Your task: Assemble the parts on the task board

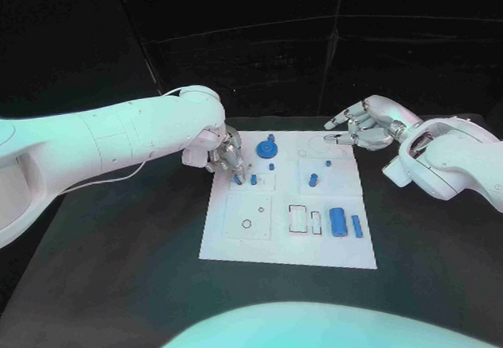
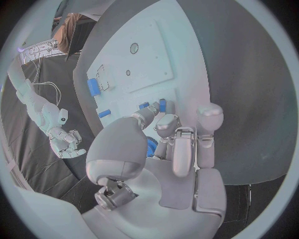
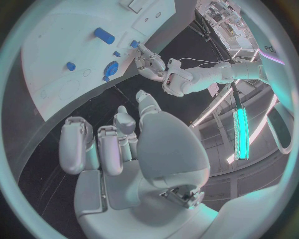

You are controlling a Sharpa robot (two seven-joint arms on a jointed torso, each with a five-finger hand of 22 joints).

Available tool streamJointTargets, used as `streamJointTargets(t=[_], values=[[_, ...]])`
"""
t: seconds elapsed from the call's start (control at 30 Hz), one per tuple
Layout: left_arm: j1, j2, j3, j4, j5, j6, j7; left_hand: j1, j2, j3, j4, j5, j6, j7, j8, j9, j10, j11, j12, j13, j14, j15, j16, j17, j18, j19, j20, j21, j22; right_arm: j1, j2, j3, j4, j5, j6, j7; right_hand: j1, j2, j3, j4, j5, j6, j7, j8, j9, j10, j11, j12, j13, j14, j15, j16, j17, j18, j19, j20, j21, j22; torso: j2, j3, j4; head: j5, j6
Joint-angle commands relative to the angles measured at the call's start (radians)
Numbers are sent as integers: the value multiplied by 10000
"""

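The white task board (image 1: 281, 244) lies mid-table. My left hand (image 1: 219, 154) hangs over its far left corner, fingers pointing down beside a small blue peg (image 1: 253, 179); whether they touch it I cannot tell. In the left wrist view the fingertips (image 2: 165, 121) stand close to two blue pegs (image 2: 162, 104). A round blue part with a knob (image 1: 267, 148) sits just right of that hand. My right hand (image 1: 363, 127) hovers over the board's far right corner, fingers loosely bent, holding nothing. A blue cylinder (image 1: 338, 222) and a blue bar (image 1: 357, 225) lie near the board's right edge.
More small blue parts (image 1: 314, 180) stand mid-board. Outlined slots (image 1: 298, 218) and a ring mark (image 1: 246, 223) show on the near half. The right wrist view shows the board (image 3: 62, 94), the round part (image 3: 112, 68) and my left hand (image 3: 156, 64). Black table (image 1: 120, 269) surrounds the board.
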Motion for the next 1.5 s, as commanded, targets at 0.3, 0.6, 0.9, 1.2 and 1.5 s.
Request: streamJointTargets(t=[0.3, 0.6, 0.9, 1.2, 1.5], values=[[-4, 57, -6, -53, -50, 77, -94, -90, 103, 983, -914, 27, 88, -39, 43, 10, 48, -58, -3, 19, 900, 17, -25, 1894, -68, 84, -31, 23, 17, 16, -9, 7, 26, 24, 47, 48, -15, 90, -2, 29, 69, -43, -55, 60, -15, 68, -30, 37, 6, 805, -84, -38, 1761, 179, -2, -30, -37, 4, 2, 4, -6, -5, 2], [-18, 96, -23, -92, -49, 81, -93, -394, -4, 732, -710, 27, 202, -106, 46, 2, 62, -106, 12, 39, 907, -19, -9, 1934, -69, 91, -59, 8, 24, 16, -19, 7, 38, 24, 52, 39, -15, 90, -2, 29, 69, -43, -55, 60, -15, 68, -30, 37, 6, 805, -84, -38, 1761, 179, -2, -30, -37, 4, -5, 3, 1, -19, 2], [-35, 125, -34, -127, -49, 80, -92, -675, -39, 421, -459, 26, 292, -143, 3, -36, 67, -136, 20, 45, 908, -46, -5, 1945, -76, 110, -85, 9, 48, 16, -27, 7, 50, 24, 48, 37, -15, 90, -2, 29, 69, -43, -55, 60, -15, 68, -30, 37, 6, 805, -84, -38, 1761, 179, -2, -30, -37, 4, -5, 4, -3, -12, 2], [-43, 137, -38, -155, -48, 49, -92, -932, -37, 117, -209, 26, 407, -166, -25, -67, 72, -151, 37, 69, 911, -62, 1, 1962, -77, 115, -105, -14, 44, 17, -43, 7, 66, 24, 44, 35, -15, 90, -2, 29, 69, -43, -55, 60, -15, 68, -30, 37, 6, 805, -84, -38, 1761, 179, -2, -30, -37, 4, -1, 4, -4, -18, 2], [-44, 144, -39, -170, -47, 57, -90, -1281, -4, -335, 153, 25, 505, -173, -80, -112, 101, -156, 86, 131, 919, -67, 16, 2001, -87, 143, -116, -6, 78, 17, -38, 7, 64, 24, 63, 31, -15, 90, -2, 29, 69, -43, -55, 60, -15, 68, -30, 37, 6, 805, -84, -38, 1761, 179, -2, -30, -37, 4, 1, -1, -6, -19, 2]])
